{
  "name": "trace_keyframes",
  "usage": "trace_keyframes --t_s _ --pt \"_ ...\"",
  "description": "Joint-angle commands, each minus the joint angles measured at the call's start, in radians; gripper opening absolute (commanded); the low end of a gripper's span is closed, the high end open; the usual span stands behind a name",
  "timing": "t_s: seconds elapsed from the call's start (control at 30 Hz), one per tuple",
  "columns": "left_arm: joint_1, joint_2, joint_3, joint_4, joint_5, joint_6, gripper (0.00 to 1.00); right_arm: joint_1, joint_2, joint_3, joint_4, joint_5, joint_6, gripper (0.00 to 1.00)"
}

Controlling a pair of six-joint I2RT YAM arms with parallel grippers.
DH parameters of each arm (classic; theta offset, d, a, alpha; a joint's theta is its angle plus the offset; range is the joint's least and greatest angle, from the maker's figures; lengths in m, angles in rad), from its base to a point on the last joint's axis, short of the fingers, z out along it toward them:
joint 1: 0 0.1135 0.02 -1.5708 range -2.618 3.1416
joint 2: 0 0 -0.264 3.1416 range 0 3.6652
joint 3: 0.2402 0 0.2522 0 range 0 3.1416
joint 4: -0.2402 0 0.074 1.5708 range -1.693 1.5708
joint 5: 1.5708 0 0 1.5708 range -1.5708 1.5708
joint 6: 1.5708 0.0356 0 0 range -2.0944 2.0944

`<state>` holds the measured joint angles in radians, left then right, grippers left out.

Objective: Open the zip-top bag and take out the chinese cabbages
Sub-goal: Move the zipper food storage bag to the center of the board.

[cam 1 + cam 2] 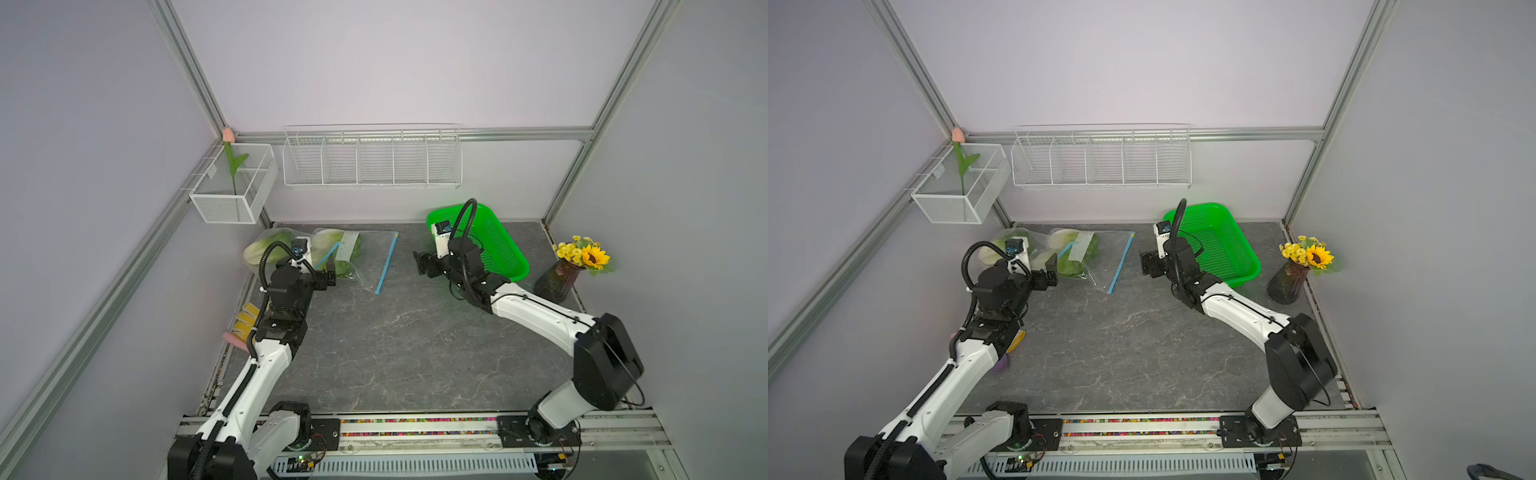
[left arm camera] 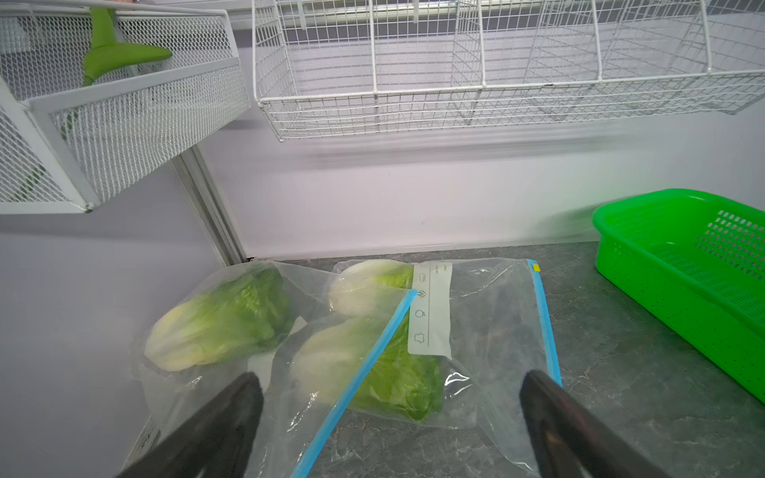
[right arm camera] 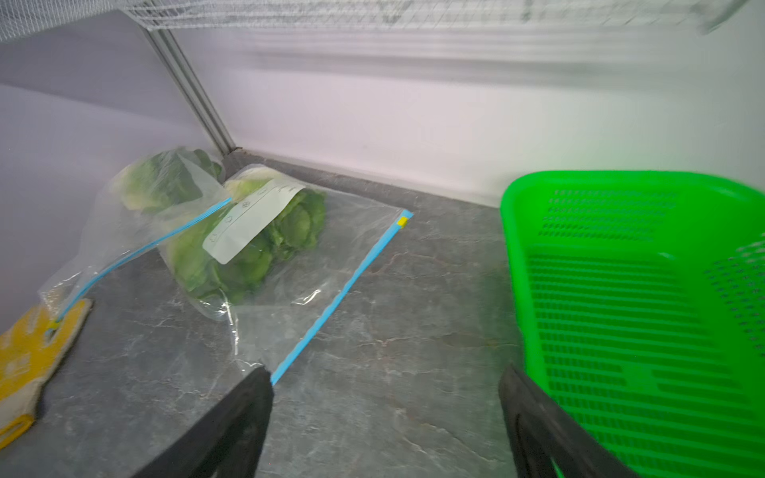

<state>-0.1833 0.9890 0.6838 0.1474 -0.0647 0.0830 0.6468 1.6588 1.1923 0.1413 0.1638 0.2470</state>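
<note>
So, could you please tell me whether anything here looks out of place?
A yellow glove lies at the left edge of the table, unrelated to the job, and the corner of a crumpled zip-top bag rests over it.

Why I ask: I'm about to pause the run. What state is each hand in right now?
Left hand: open, holding nothing.
Right hand: open, holding nothing.

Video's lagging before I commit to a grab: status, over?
Left gripper open, empty, at the zip-top bag. Right gripper open, empty, beside green basket. Chinese cabbages all inside plastic. Nothing between grippers and bag.
</note>
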Motion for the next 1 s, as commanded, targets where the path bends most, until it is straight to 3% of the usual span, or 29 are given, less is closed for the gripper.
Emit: trace_keyframes --t_s 0.0,0.17,0.6,0.87,0.97 --pt "-0.008 -0.05 0.041 -0.114 0.034 0.079 0.99 0.007 0.122 0.103 -0.083 -0.133 0.222 0.89" --pt "-0.008 -0.126 0.036 -0.2 0.029 0.109 0.99 0.012 0.314 0.236 -0.079 -0.164 0.34 0.93" --pt "-0.008 -0.173 -0.01 -0.21 0.068 0.12 0.99 0.012 0.663 0.571 -0.126 -0.352 0.449 1.0" --pt "-0.008 -0.162 -0.011 -0.215 0.093 0.104 0.99 0.006 0.763 0.714 -0.181 -0.423 0.422 0.79" --pt "-0.008 -0.156 -0.006 -0.218 0.104 0.097 0.99 0.003 0.771 0.736 -0.187 -0.449 0.41 0.53"
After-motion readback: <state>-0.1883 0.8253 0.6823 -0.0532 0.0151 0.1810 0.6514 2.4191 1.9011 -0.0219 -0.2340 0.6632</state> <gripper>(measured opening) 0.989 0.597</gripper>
